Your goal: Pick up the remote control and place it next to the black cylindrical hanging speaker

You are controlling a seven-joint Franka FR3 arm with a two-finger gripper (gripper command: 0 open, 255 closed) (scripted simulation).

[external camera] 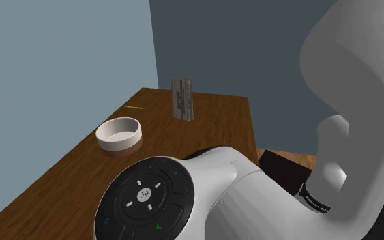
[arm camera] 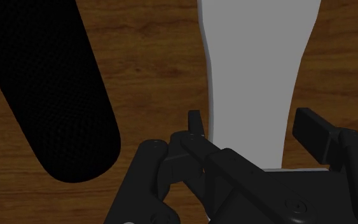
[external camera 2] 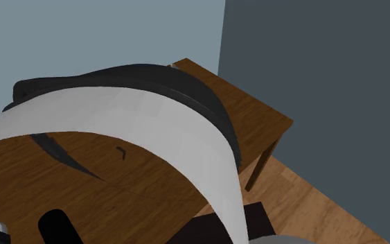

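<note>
The remote control [arm camera: 260,63] lies w/ its long axis running straight out from the gripper [arm camera: 254,124]. Its narrow end is in by the gripper and its wider end points away, where the frame edge cuts it off. It's drawn plain pale grey, no buttons to make out. The fingers [arm camera: 312,130] stand one each side of that narrow part, w/ bare wood showing between the right finger and it, so the gripper doesn't look clamped on the remote control. Down its one side runs a thin dark shadow line on the wooden tabletop [arm camera: 145,51]. Just beside it, w/ a strip of bare wood between, lies the black cylindrical speaker [arm camera: 44,83]: on its side, mesh-textured, rounded end near the gripper, axis slanting off from the remote control's and its far end cropped too. From the shoulder view the white arm [external camera: 265,198] and its round black button cap block most of the near tabletop. What's clear there is further back: a white bowl [external camera: 119,133], an upright grey printed pack [external camera: 182,97] near the far edge, and a thin yellow stick [external camera: 136,108] apart from both. The second exterior view has the arm arcing across in white w/ a black band. Past it are the table's corner, one leg [external camera 2: 259,166], the plank floor [external camera 2: 311,208] and blue-grey walls. At that view's lower left sits a black rounded shape [external camera 2: 60,227]; can't tell what it is.
</note>
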